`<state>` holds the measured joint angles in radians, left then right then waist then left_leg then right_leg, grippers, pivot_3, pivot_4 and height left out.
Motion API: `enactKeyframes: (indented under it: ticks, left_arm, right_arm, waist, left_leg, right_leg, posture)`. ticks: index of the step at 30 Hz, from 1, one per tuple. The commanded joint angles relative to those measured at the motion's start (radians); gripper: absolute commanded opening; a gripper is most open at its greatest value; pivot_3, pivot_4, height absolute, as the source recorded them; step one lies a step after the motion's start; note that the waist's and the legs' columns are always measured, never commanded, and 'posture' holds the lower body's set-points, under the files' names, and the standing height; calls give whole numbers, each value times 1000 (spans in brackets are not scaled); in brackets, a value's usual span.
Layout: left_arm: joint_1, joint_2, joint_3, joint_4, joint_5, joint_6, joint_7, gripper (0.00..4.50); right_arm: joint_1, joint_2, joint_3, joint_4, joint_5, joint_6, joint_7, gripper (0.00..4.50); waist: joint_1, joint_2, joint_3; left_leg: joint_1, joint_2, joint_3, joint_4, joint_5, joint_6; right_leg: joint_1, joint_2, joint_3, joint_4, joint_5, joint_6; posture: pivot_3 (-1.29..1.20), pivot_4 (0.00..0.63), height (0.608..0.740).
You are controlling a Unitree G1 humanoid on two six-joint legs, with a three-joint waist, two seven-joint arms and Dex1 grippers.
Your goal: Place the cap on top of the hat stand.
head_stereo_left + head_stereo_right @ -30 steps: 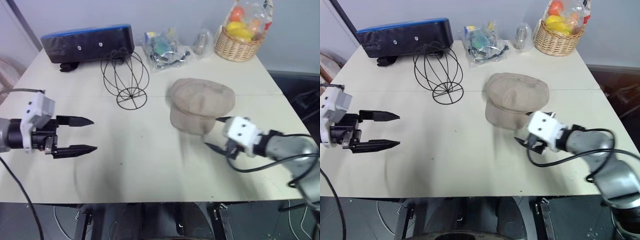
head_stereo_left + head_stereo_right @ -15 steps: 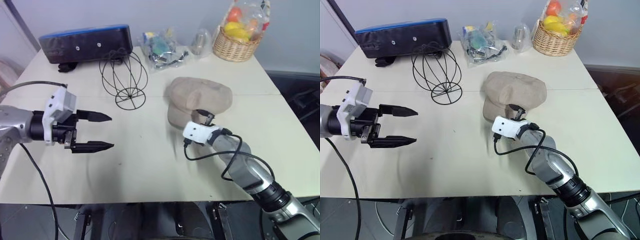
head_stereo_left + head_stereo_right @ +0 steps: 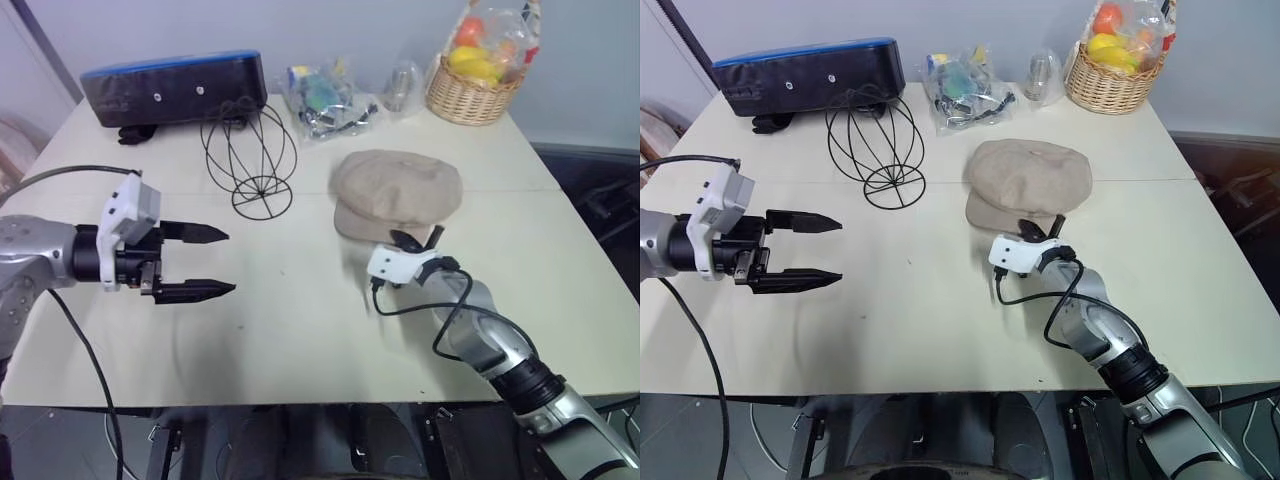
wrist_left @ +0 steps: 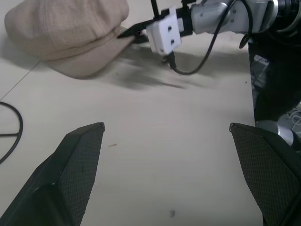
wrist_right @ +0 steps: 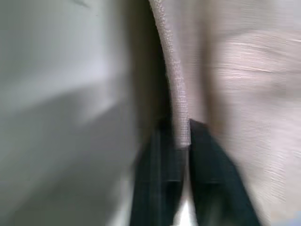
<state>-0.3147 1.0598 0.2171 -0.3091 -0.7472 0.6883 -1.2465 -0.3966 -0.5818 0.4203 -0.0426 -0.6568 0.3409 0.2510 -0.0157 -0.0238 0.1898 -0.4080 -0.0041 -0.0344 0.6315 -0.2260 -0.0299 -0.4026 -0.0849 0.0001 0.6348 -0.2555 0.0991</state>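
- Beige fabric is pinched between your right gripper (image 5: 175, 141)'s two black fingers: the near edge of the cap (image 3: 397, 193) (the brim side, as far as you can tell) runs straight down between them in the right wrist view, and the jaws are pressed together on it.
- The cap lies flat on the table (image 3: 300, 330), crown up, right of centre. A thin edge is probably the only part those narrow fingers can bite, which would explain the low, nearly level approach from the near side.
- The hat stand (image 3: 250, 155) is upright on its round wire base, apart from the cap, to the left and a little further back, with nothing on it yet.
- Your left gripper (image 3: 208, 262) hovers over bare table with its fingers spread wide, pointing across toward the cap. It holds nothing; you might be keeping it ready to steady the stand or help shape the cap.
- The long dark case (image 3: 175, 87), the plastic bags (image 3: 325, 97) and the wicker basket (image 3: 475, 85) sit along the far edge, out of your way.
- Expect the soft crown to sag once you lift it by one edge, so seating it over the wire dome will likely need care.
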Motion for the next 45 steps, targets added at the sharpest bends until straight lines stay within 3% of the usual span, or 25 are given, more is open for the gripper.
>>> enactKeyframes:
  ticks: [1, 7, 12, 15, 20, 26, 32, 45]
  left_arm:
    - [-13, 0, 36, -22, -19, 2, 18, 4500]
    - [-3, -22, 101, -15, -46, 21, 100, 4500]
    - [5, -56, 211, 17, -69, 41, 195, 4500]
    - [7, -66, 306, 46, -98, 61, 250, 4500]
    - [30, -55, 400, 69, -113, 75, 285, 4500]
    - [101, -25, 517, 90, -97, 72, 293, 4500]
    - [136, -28, 552, 59, -112, 78, 306, 4500]
    - [120, -17, 446, 73, -66, 34, 293, 4500]
  right_arm:
    - [7, 0, -29, 31, -16, -2, 4, 41]
    - [-85, 20, -130, -21, 32, -10, 5, 41]
    - [-344, 59, -212, -3, 108, -66, -1, 41]
    - [-582, 123, -225, 101, 164, -137, -12, 41]
    - [-738, 239, -189, 218, 259, -255, 34, 41]
    - [-762, 386, -46, 352, 247, -366, 98, 41]
    - [-667, 432, 53, 432, 186, -412, 88, 41]
    - [-530, 459, 147, 486, 38, -456, 17, 41]
  waist:
    - [1, 0, 0]
    - [0, 0, 0]
    - [-8, 3, 3]
    - [-17, 3, 4]
    - [-29, 2, 3]
    - [-31, 2, 3]
    - [-23, 1, 3]
    - [-44, 0, 2]
  left_leg:
    - [0, 0, 0, 0, 0, 0]
    - [0, 0, 0, 0, 0, 0]
    - [-1, 0, 1, -1, 0, 0]
    - [-1, 2, 0, -2, 0, 0]
    - [-1, 2, -1, -3, 0, 0]
    - [-1, 2, 0, -3, 0, 0]
    - [-2, 1, -1, -3, 1, -2]
    - [1, 3, 0, -5, 1, -2]
  right_leg:
    - [0, 0, 0, 0, 0, 0]
    - [0, 0, 0, 0, 0, 0]
    - [-4, 0, 2, 3, 1, 1]
    - [-7, 2, 2, 6, 1, 1]
    - [-9, 3, 2, 11, 0, 0]
    - [-9, 2, 2, 13, 0, 0]
    - [-10, 2, 2, 12, 0, 0]
    - [-11, 4, 4, 15, 0, -1]
  posture:
    - [0, 150, 740]
    - [0, 150, 740]
    - [0, 150, 740]
    - [0, 150, 740]
    - [0, 150, 740]
    - [0, 150, 740]
    - [0, 150, 740]
    - [0, 150, 740]
